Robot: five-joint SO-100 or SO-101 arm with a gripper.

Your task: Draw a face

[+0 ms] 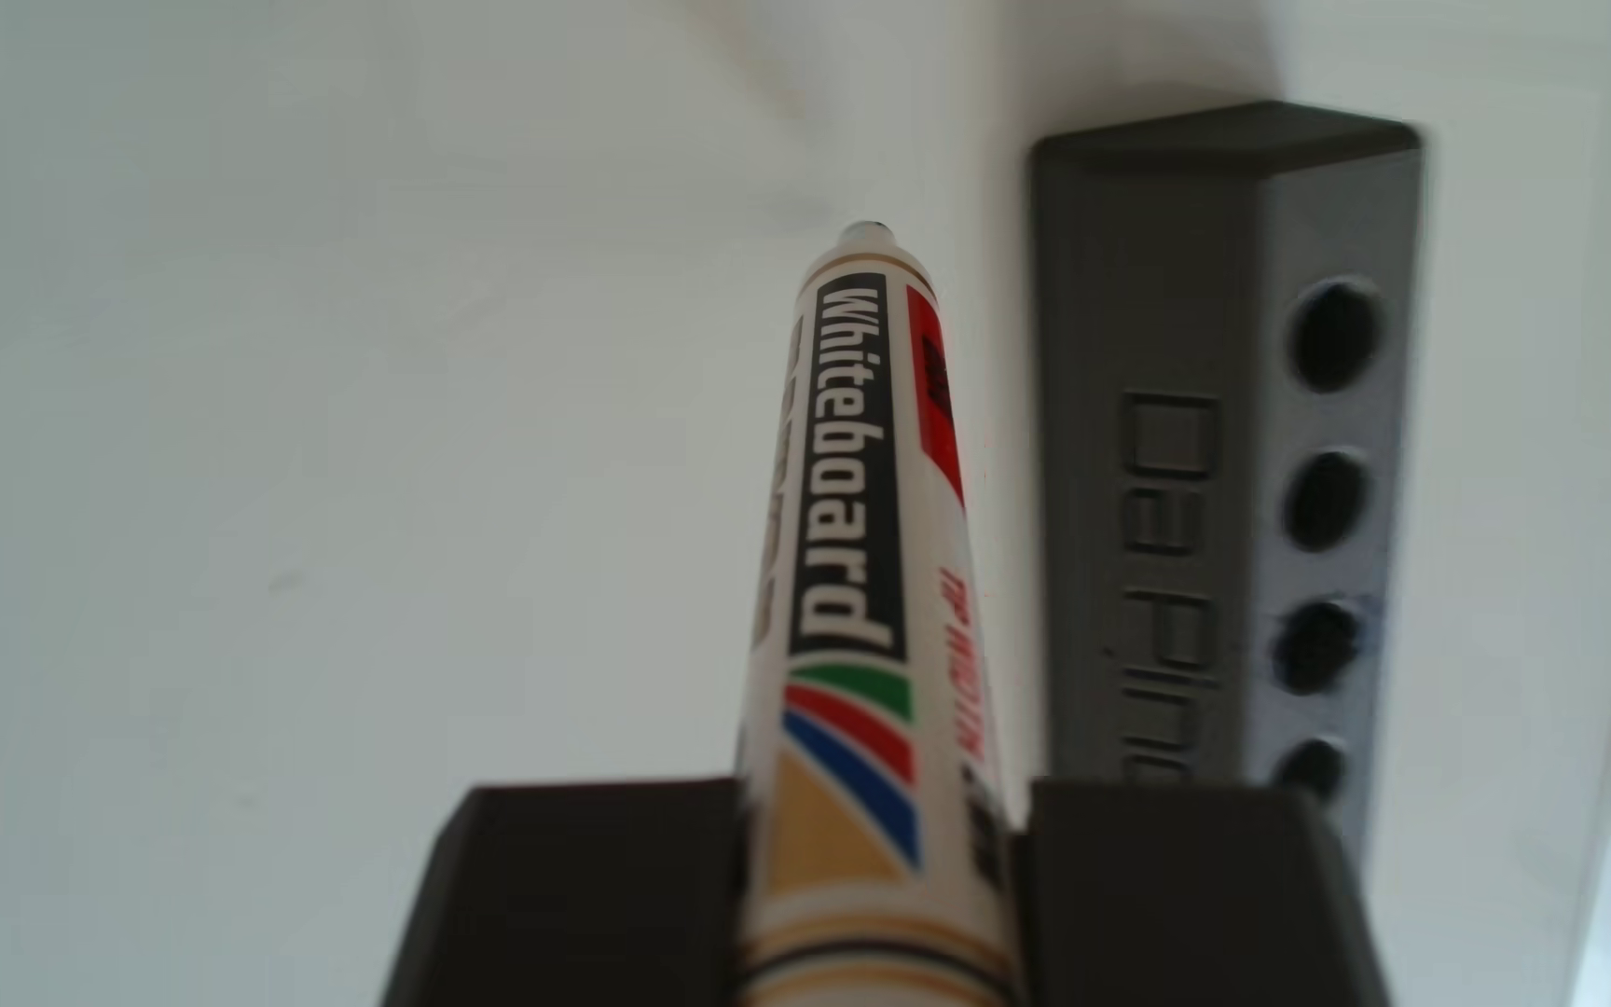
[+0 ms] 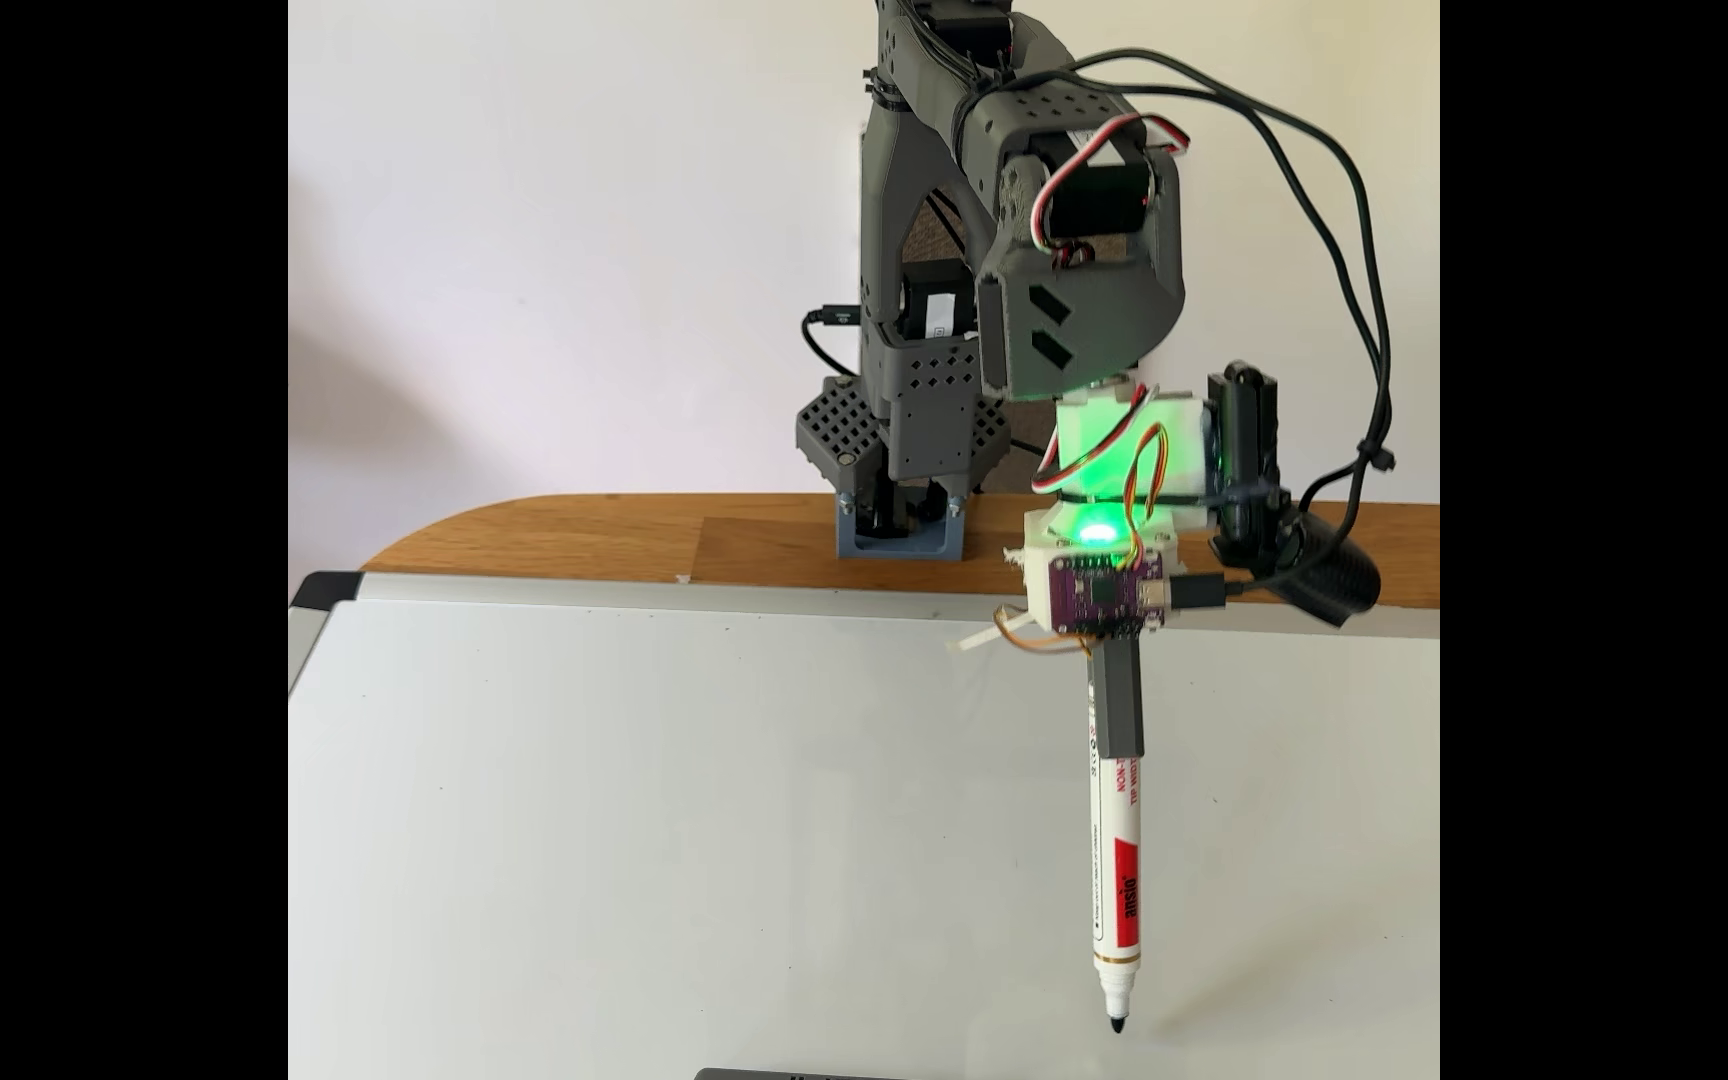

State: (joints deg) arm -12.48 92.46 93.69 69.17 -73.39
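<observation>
Because a face is to be drawn, the marker (image 2: 1115,862) is held near-upright, clamped in a dark holder (image 1: 879,900), tip just above the blank whiteboard (image 2: 631,831) at five o'clock. The fingers are shut. A gray pen rack (image 1: 1228,436) is noted at eight o'clock of the marker.

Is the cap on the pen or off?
Off. In the fixed view the marker hangs from the arm's tool with its bare black tip pointing down at the whiteboard, and no cap covers it.
</observation>
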